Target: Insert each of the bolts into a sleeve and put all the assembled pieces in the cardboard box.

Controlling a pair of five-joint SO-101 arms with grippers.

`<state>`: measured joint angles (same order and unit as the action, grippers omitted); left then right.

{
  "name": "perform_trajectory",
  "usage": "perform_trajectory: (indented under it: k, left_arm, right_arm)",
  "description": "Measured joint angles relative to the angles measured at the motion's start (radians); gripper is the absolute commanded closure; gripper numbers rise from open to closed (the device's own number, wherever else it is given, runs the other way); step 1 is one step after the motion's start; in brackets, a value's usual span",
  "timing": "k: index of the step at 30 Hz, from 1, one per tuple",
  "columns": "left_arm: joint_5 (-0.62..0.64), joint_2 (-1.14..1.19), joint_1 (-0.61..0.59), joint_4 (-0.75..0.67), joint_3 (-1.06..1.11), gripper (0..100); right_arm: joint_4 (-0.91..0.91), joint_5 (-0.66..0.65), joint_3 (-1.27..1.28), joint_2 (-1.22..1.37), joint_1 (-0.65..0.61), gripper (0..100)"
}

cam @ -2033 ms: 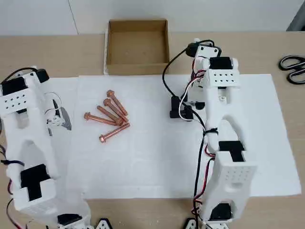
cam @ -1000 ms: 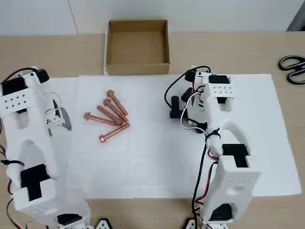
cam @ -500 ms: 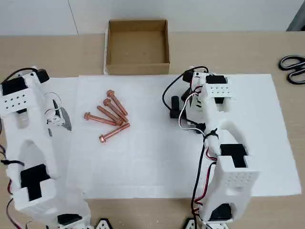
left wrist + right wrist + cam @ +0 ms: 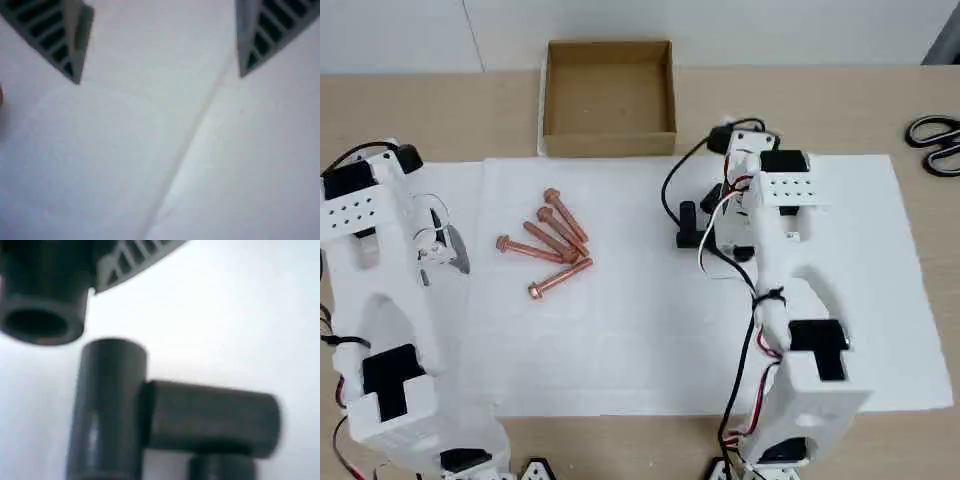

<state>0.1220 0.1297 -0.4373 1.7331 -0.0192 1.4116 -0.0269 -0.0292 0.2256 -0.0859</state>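
Sleeves (image 4: 110,405) are lying in a small black heap on the white paper (image 4: 650,330), and the right gripper (image 4: 720,215) is hanging right over them. In the right wrist view one sleeve (image 4: 42,305) is sitting very close to the gripper, with its open end showing. Two more are lying just beside each other and touching, making an L shape. I cannot tell whether this gripper is open or shut, or whether it is holding that close sleeve.

The left gripper (image 4: 157,78) is waiting wide open over bare paper and is holding nothing. The five bolts (image 4: 548,245) are lying in a loose bunch between the two arms, nearer the left one. The cardboard box (image 4: 608,145) is sitting just past the far edge of the paper, and no pieces are lying in it yet.

I am guessing the step now is picking up one sleeve. To do it well, the right gripper is needing to take just one sleeve, around its middle, so the hole at the end is staying free for a bolt. Lifting straight up is looking best, since the others are touching and could roll away. After that, the left gripper is wanting a bolt by its head end, so the thin end is pointing at the hole.
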Motion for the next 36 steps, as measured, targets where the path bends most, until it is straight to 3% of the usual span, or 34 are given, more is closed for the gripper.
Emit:
perform_trajectory:
  k: [12, 17, 36]
  left_arm:
    - [0.000, 0.000, 0.000, 0.000, 0.000, 81]
    - [0.000, 0.000, 0.000, 0.000, 0.000, 81]
    - [0.000, 0.000, 0.000, 0.000, 0.000, 81]
  right_arm:
    - [-0.051, 0.000, 0.097, 0.032, 0.009, 89.7]
    - [-0.072, 0.000, 0.097, 0.101, 0.032, 83.3]
    - [-0.054, -0.021, 0.071, 0.118, 0.025, 83.2]
